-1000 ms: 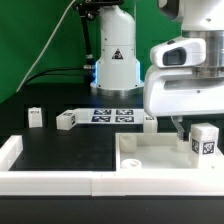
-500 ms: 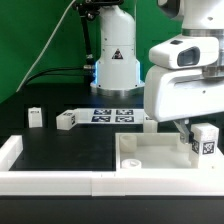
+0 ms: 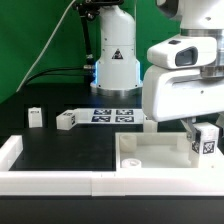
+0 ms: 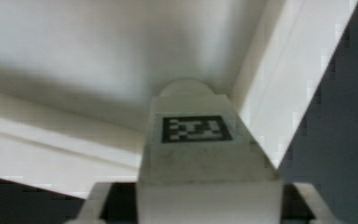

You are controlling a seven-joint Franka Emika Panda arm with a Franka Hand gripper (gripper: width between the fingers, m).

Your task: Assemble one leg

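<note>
The leg (image 3: 205,140), a small white post with a black-and-white tag, stands upright at the exterior view's right end of the large flat white plate (image 3: 150,153). My gripper (image 3: 196,128) hangs low right beside it. In the wrist view the leg (image 4: 197,150) sits between my two fingers, and my gripper (image 4: 197,208) is closed on it. Part of the plate (image 4: 87,60) shows beyond the leg.
Two more small white posts (image 3: 35,117) (image 3: 66,120) stand on the black table at the exterior view's left. The marker board (image 3: 112,115) lies behind them before the robot base (image 3: 115,65). A white rail (image 3: 60,181) runs along the front.
My gripper has closed on the leg. The leg and the other parts have stayed in place.
</note>
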